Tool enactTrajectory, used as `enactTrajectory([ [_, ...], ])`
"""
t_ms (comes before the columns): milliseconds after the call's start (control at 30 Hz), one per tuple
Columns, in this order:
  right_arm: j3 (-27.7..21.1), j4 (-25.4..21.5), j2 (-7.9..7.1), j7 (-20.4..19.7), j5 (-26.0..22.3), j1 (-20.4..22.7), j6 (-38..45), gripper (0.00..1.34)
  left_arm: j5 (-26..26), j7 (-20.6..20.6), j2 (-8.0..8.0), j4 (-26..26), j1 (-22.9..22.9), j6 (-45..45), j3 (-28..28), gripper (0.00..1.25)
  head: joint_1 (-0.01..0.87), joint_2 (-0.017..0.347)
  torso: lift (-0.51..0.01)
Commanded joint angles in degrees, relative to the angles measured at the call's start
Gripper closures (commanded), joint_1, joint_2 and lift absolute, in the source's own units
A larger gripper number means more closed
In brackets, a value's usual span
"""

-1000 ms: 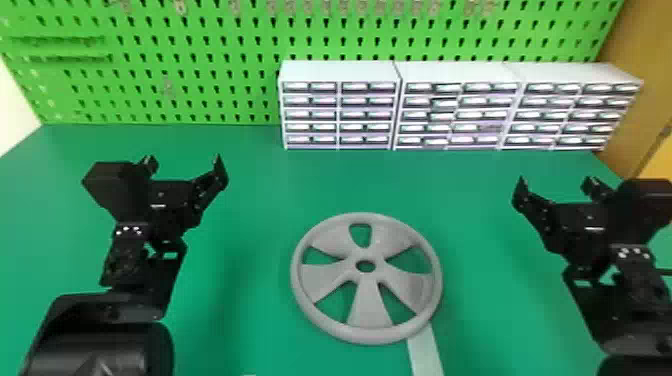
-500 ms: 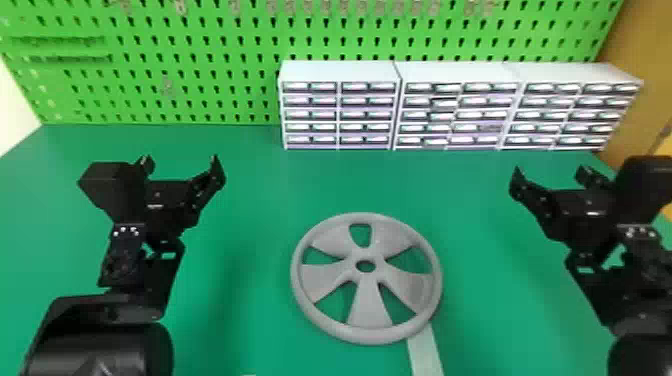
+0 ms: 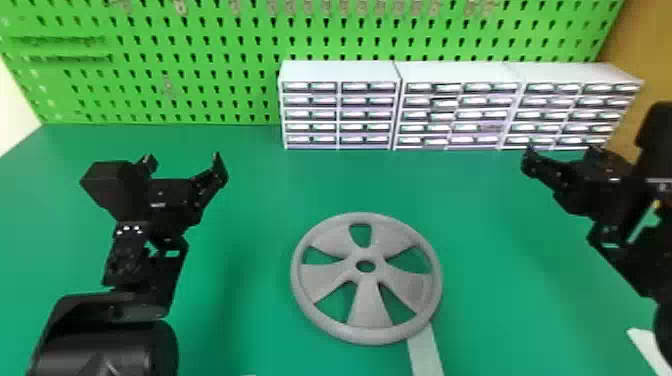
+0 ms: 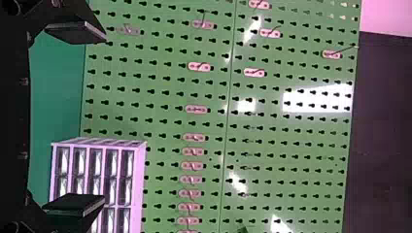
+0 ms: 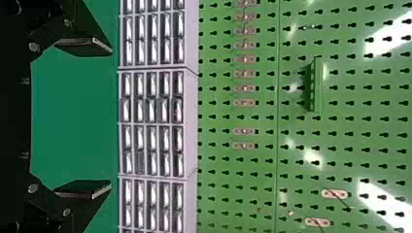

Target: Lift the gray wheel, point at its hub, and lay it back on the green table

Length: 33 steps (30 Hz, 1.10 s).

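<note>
In the head view the gray wheel (image 3: pixel 367 310) lies flat on the green table (image 3: pixel 250 175), its hub hole at the middle, its near edge over a pale strip. Left of the wheel and apart from it, my left gripper (image 3: pixel 182 162) is held open. To the wheel's right, also apart, is my right gripper (image 3: pixel 560 152). The left wrist view has the left gripper (image 4: pixel 75 119) with its two fingers wide apart and nothing between them. Likewise in the right wrist view, the right gripper (image 5: pixel 83 117) stands open, holding nothing.
White drawer cabinets (image 3: pixel 340 72) stand in a row along the table's back, from the middle to the right. Behind them rises a green pegboard (image 3: pixel 200 90). A pale strip (image 3: pixel 425 350) runs from under the wheel to the front, and another pale piece (image 3: pixel 647 347) lies at the right.
My right arm has shifted and its wrist is turned and raised somewhat at the right edge. The left arm has moved only very slightly; the wheel has stayed put.
</note>
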Motion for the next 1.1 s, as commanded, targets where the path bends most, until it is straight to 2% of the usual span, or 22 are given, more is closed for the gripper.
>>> enactTrajectory([
  [0,-0.9,-2.6,0.39,0.0,-1.4,-1.2,7.0,0.34,0.2,0.0,-0.07,0.2,-0.2,-0.2,-0.4,0.12,0.692,0.048,-0.093],
  [267,-1.4,-4.9,0.65,0.0,-2.2,-4.1,17.5,0.34,0.4,0.0,-0.16,0.2,-0.3,-0.7,-0.6,0.12,0.692,0.048,-0.093],
  [467,-0.2,-4.7,0.56,0.0,-0.6,-6.6,25.9,0.34,0.3,0.0,-0.16,0.2,-0.5,-0.7,-0.8,0.12,0.692,0.048,-0.093],
  [600,0.6,-3.7,0.30,0.0,0.0,-8.9,32.3,0.34,0.4,0.0,-0.16,0.3,-0.4,-0.7,-0.9,0.12,0.692,0.048,-0.093],
  [767,1.8,-1.8,-0.84,0.0,-0.1,-11.7,39.9,0.34,0.4,0.0,-0.16,0.3,-0.5,-0.7,-1.1,0.12,0.692,0.048,-0.093],
  [1067,2.9,3.5,-2.07,0.0,-4.0,-16.0,48.2,0.33,0.5,0.0,-0.16,0.3,-0.5,-0.7,-1.1,0.12,0.692,0.048,-0.093],
])
